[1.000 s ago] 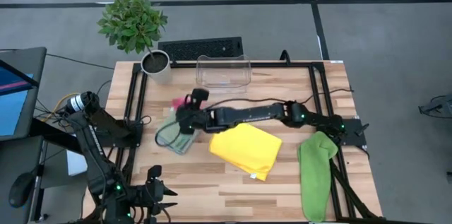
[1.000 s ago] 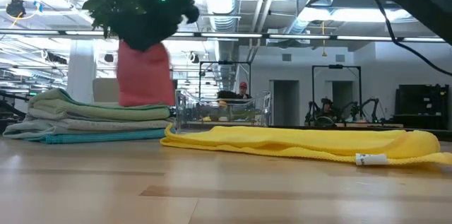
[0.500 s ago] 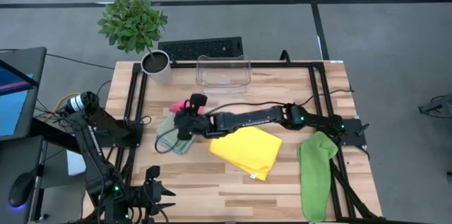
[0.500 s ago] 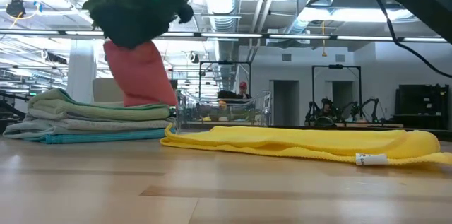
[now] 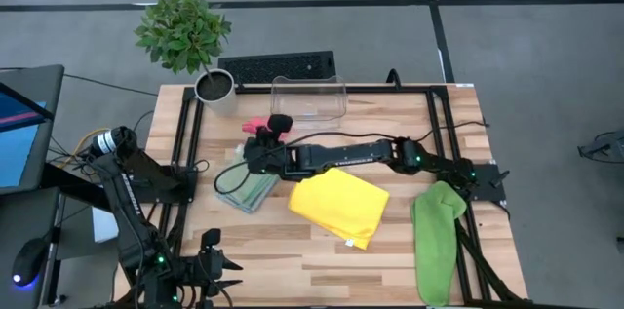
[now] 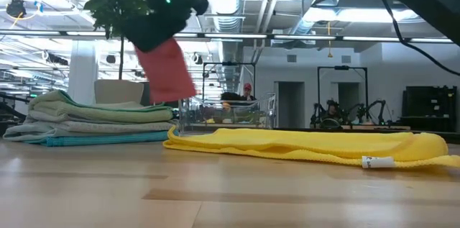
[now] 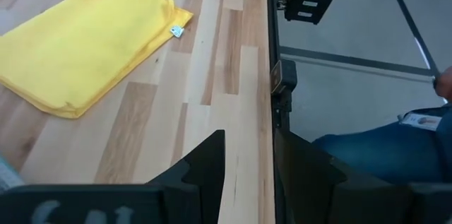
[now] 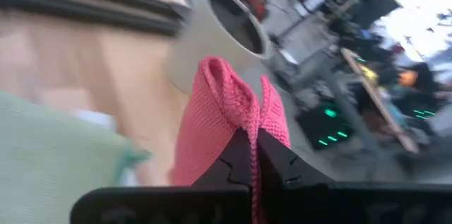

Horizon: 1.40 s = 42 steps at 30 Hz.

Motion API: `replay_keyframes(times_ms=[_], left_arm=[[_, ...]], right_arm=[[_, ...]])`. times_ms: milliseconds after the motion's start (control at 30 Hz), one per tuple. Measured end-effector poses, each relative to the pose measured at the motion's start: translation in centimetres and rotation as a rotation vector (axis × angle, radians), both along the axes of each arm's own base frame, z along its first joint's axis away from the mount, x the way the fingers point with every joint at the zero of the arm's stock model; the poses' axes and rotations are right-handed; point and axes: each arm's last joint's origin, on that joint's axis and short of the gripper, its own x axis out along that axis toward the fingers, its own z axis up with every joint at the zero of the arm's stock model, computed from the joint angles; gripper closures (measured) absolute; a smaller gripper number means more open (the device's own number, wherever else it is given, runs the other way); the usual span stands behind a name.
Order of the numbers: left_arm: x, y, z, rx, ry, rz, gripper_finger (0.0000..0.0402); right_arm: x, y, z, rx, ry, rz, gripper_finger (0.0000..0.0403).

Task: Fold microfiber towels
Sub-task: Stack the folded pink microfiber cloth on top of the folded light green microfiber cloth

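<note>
Right gripper [image 5: 255,135] pinches the pink towel [image 6: 167,70], hanging in the air just above the stack [image 5: 244,188], near the plant pot [image 5: 216,92]. Towel's long axis hangs down, tilted. Left gripper [image 7: 248,174] waits narrowly parted, well away from the stack, holding nothing.

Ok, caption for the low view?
Right gripper dangles a pink towel above the folded stack, yellow towel alongside.

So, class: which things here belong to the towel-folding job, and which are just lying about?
Job: pink microfiber towel in right gripper; folded towel stack; flat yellow towel; lime green towel.
Lying about: clear plastic bin; potted plant; black keyboard.
</note>
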Motion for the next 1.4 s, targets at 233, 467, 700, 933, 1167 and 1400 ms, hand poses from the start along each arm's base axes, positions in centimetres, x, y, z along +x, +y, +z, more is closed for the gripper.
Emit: replay_keyframes(times_ms=[233,467,700,933,1167,1400], left_arm=[[-0.1,0.1,-0.1,0.014,0.006,0.001,0.0285],[0.0,0.1,-0.1,0.000,0.004,0.013,0.0285],[0.0,0.1,-0.1,0.011,-0.010,0.022,0.0285],[0.0,0.1,0.0,0.004,-0.013,0.026,0.0285],[0.0,0.1,0.0,0.006,-0.014,0.026,0.0285],[0.0,0.1,0.0,0.005,-0.014,0.026,0.0285]], right_arm=[[1.3,3.3,-2.8,0.084,-0.073,0.120,0.0383],[1.7,5.3,-4.6,0.140,-0.094,0.169,0.0383],[1.9,5.8,-4.1,0.212,-0.145,0.230,0.0383],[2.6,5.6,-6.7,0.316,-0.151,0.274,0.0379],[2.7,6.1,-6.1,0.340,-0.180,0.357,0.0369],[2.8,6.6,-6.0,0.384,-0.203,0.390,0.0355]])
